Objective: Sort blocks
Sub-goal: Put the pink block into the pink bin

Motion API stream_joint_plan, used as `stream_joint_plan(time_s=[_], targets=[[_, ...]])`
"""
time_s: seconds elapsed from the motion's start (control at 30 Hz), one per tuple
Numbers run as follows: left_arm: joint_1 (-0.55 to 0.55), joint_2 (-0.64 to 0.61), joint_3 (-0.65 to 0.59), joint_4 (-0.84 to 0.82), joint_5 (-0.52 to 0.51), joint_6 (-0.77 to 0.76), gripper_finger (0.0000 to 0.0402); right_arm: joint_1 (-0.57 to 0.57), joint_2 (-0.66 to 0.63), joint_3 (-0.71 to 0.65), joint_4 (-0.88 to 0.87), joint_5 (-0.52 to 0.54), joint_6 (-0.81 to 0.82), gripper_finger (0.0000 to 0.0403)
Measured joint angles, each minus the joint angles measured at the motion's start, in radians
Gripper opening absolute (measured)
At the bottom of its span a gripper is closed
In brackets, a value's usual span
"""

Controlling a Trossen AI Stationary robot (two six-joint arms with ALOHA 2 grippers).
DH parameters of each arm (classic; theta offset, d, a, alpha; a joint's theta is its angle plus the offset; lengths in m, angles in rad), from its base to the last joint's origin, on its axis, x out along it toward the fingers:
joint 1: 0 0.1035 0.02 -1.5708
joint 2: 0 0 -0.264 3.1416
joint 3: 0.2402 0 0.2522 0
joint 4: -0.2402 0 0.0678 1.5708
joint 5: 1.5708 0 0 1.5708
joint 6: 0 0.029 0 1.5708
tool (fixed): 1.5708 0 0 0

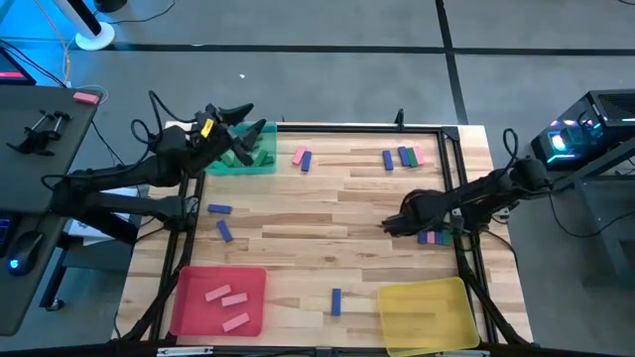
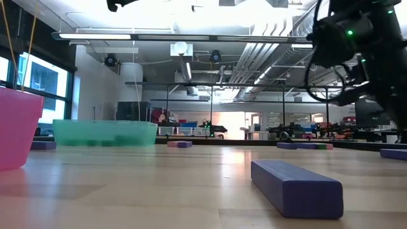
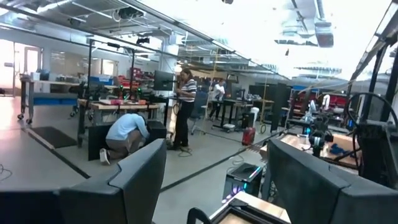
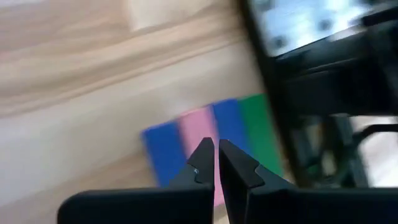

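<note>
No readable text, labels, brands or numbers anywhere: none on the trays, blocks, arms, table or room beyond.

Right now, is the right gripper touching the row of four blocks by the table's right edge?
Cannot tell. In the right wrist view the right gripper, shut, overlaps the row of four blocks, but its height above them is unclear; the high view does not show a gap either.

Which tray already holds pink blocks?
The red tray at the table's near-left corner: three pink blocks lie in it. The yellow tray shows none.
</note>
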Motion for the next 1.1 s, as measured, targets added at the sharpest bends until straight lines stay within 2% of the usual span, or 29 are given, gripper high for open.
stream_joint_plan(time_s=[0.1, 0.27, 0.37, 0.63, 1.1], targets=[[0.0, 0.0, 0.0, 0.0, 0.001, 0.0, 0.0266, 0.0, 0.0, -0.029, -0.029, -0.022, 0.056, 0.0], [0.0, 0.0, 0.0, 0.0, 0.001, 0.0, 0.0266, 0.0, 0.001, -0.101, 0.126, -0.028, 0.093, 0.0], [0.0, 0.0, 0.0, 0.0, 0.001, -0.008, 0.0266, 0.0, 0.001, -0.134, 0.157, -0.048, 0.096, 0.0], [0.0, 0.0, 0.0, -0.001, 0.001, -0.016, 0.0266, 0.0, 0.004, -0.138, 0.171, -0.046, 0.098, 0.0], [0.0, 0.0, 0.0, -0.005, 0.001, -0.017, 0.0266, -0.069, 0.019, -0.124, 0.325, 0.103, -0.005, 0.0]])
